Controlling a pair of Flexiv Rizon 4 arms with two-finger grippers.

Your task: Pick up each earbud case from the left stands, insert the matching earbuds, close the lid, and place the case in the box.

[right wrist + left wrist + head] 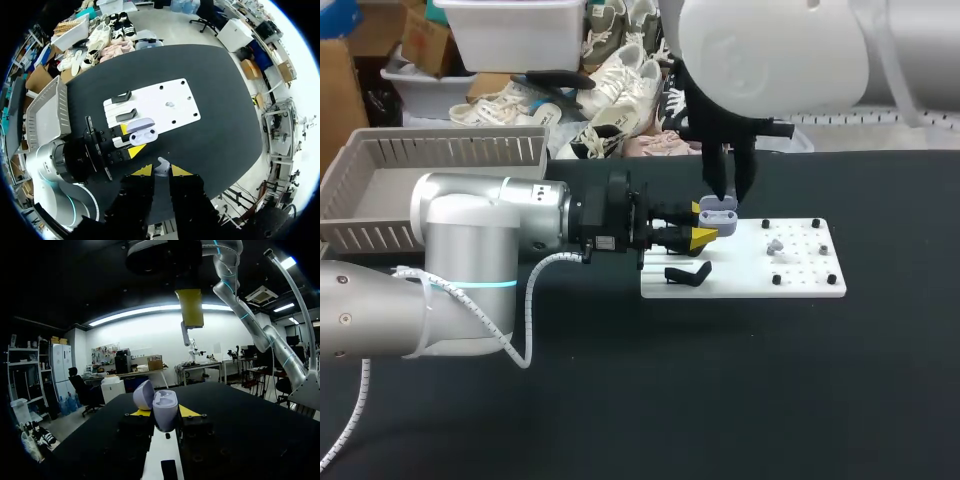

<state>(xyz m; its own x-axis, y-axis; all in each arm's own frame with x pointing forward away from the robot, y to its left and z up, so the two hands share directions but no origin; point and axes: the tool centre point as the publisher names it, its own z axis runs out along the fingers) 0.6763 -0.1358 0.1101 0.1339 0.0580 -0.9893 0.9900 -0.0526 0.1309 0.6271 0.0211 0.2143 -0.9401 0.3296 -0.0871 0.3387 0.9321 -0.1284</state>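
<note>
- Your left gripper (164,412) is clamped on the open earbud case (718,210). One yellow tip presses each side of it.
- The lid (143,394) stands up, tilted to one side of the case body. The two earbud wells face upward.
- Your right gripper (161,171) hangs directly above that case, fingers pointing down. Its tips are pinched on a small pale earbud (162,165).
- In the right wrist view the case lies just ahead of the held earbud, not touching it.
- A white board (790,280) lies under and beyond both grippers.
- A second earbud (775,245) rests on the board, beyond the left gripper's tips.
- A black stand (687,273) sits on the board just beside the left gripper.
- The grey slatted box (380,190) stands well behind the left gripper, beside that arm.
</note>
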